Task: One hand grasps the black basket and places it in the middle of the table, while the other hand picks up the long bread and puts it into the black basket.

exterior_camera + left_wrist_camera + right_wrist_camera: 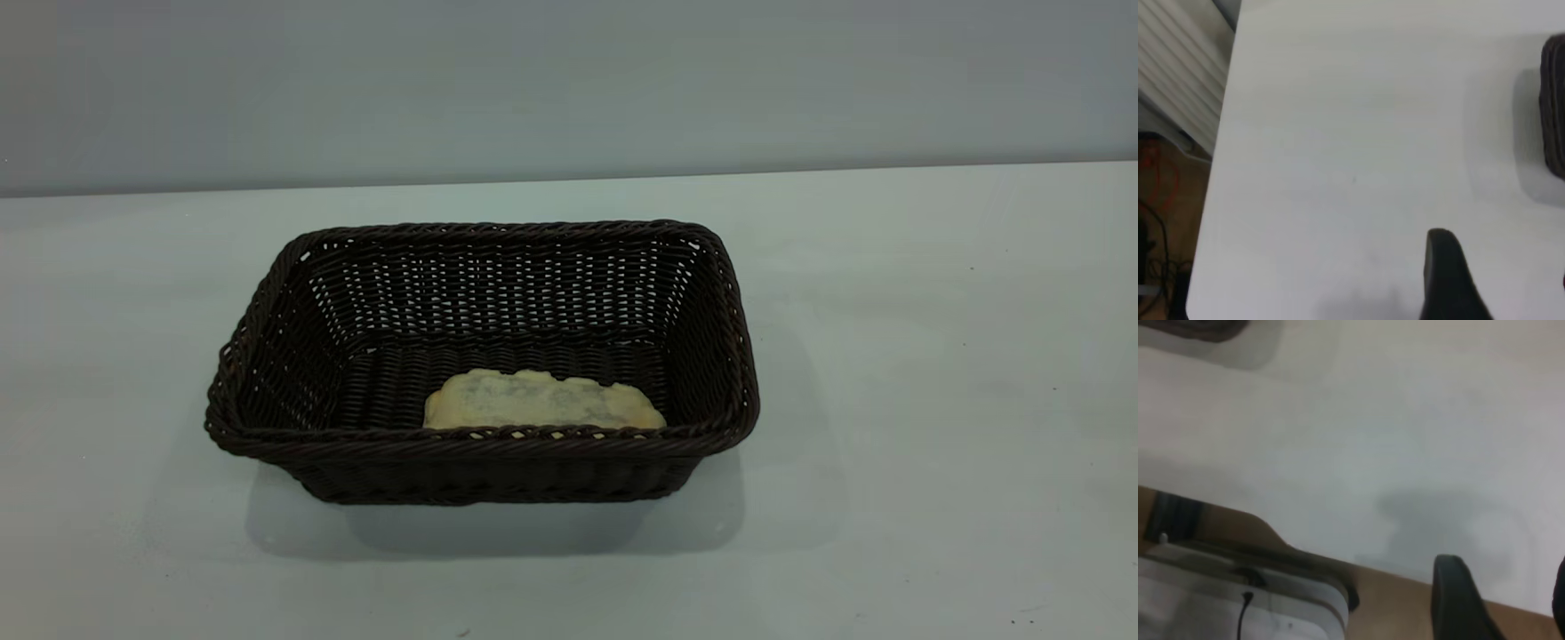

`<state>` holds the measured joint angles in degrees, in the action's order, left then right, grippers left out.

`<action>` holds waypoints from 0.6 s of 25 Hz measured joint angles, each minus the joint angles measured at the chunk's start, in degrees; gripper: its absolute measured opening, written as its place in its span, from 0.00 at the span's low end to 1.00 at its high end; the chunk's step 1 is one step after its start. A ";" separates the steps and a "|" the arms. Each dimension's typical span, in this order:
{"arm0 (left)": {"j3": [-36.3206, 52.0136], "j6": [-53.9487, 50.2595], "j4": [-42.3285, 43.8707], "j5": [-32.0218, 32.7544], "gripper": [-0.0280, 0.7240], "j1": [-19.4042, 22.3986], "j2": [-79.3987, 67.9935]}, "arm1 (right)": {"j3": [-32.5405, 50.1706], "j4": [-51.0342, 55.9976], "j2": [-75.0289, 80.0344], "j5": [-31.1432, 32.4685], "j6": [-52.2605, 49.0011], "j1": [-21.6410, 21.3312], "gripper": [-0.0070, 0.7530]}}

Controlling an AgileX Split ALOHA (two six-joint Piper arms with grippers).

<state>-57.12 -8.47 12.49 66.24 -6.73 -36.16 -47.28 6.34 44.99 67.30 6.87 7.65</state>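
The black basket (pixel 480 356) stands on the white table (pixel 916 373) near its middle. The long bread (pixel 542 402) lies inside it by the near wall, its flat pale smudged underside up. Neither gripper shows in the exterior view. My left gripper (pixel 1503 261) is open and empty above bare table, with the basket's edge (pixel 1553 107) some way off. My right gripper (pixel 1505 565) is open and empty over the table's edge, far from the basket's corner (pixel 1191 328).
In the left wrist view the table's side edge (pixel 1218 167) drops to a brown floor with cables (pixel 1155 220). In the right wrist view a white and grey unit with a cable (pixel 1238 600) sits below the table's edge.
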 joint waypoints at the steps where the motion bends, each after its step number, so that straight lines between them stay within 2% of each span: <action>1: 1.64 -0.26 -0.06 -0.34 0.68 0.00 2.09 | 0.97 0.28 -2.13 0.07 0.26 0.00 0.44; 9: 16.76 -1.44 -1.72 -5.52 0.68 0.00 16.86 | 9.42 0.81 -20.15 -2.17 3.87 0.00 0.44; 15: 25.51 -1.44 -4.77 -6.26 0.68 0.00 26.01 | 16.74 0.95 -28.22 -5.07 4.06 0.00 0.44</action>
<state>-31.61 -9.91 7.72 59.98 -6.73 -10.15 -30.54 7.29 16.77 62.23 10.94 7.65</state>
